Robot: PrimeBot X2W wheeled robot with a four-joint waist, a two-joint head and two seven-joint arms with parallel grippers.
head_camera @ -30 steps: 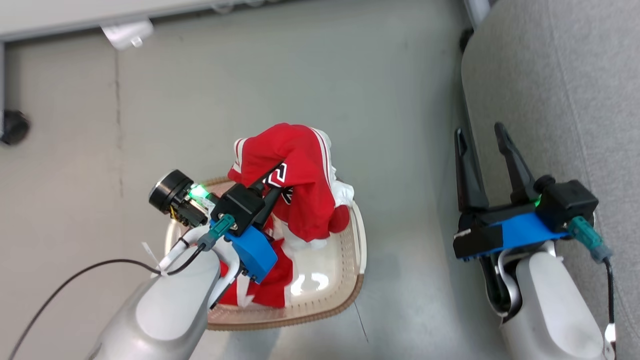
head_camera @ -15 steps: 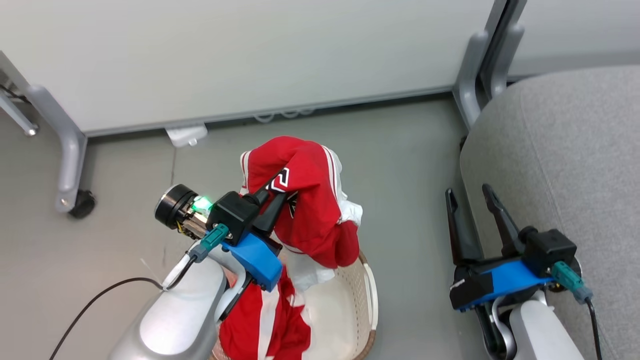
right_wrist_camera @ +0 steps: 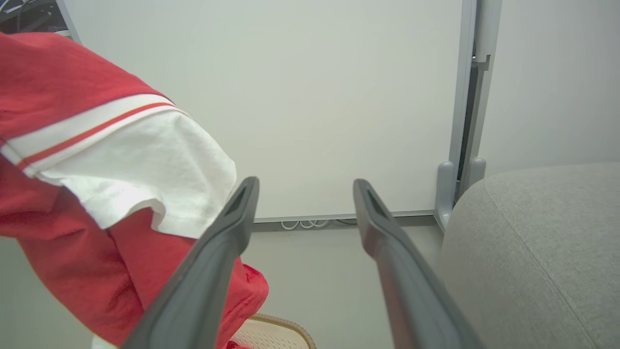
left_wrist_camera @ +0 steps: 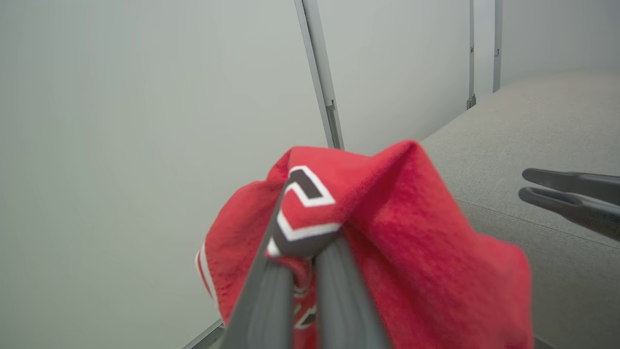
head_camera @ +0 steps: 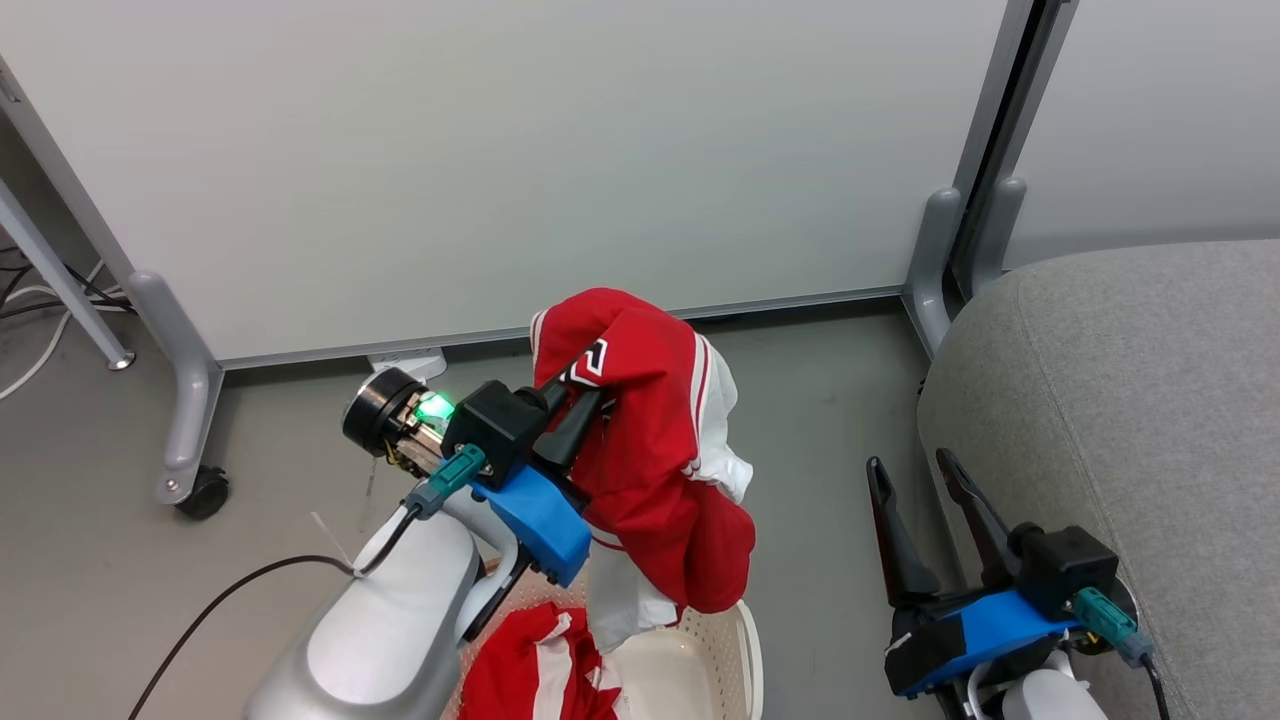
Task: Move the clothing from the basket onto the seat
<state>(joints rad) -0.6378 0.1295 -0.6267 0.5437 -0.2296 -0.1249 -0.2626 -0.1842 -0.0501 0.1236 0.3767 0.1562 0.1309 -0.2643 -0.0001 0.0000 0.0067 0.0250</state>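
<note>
**red jersey comes up out of laundry basket as robot's gaze rises**

the head camera has tipped upward over the past second, so the basket (head_camera: 728, 655) now sits at the bottom edge of the head view and a white partition panel (head_camera: 500, 150) takes up the top. measured against the basket, the red garment (head_camera: 660, 430) has risen too: its lower folds now hang just above the rim rather than lying inside. the left pincer (head_camera: 590, 370) is clamped tight on this garment, its two dark fingers pinching a fold beside the dark, white-outlined lettering, seen close up in the left wrist view. the cloth drapes down from the grip, red with white side stripes, and a white part shows on the side toward the seat (head_camera: 1130, 400). a second red garment (head_camera: 535, 670) with white stripes lies in the basket, partly hidden by the pale left forearm. the right pincer (head_camera: 908, 460) holds nothing. its fingers are spread wide and point up the head view, over the grey floor (head_camera: 820, 420) just beside the rounded edge of the grey upholstered seat. the held garment hangs apart from the seat, with the right pincer between them. a caster (head_camera: 205, 492) stands at the foot of the panel's frame at far left.
</note>
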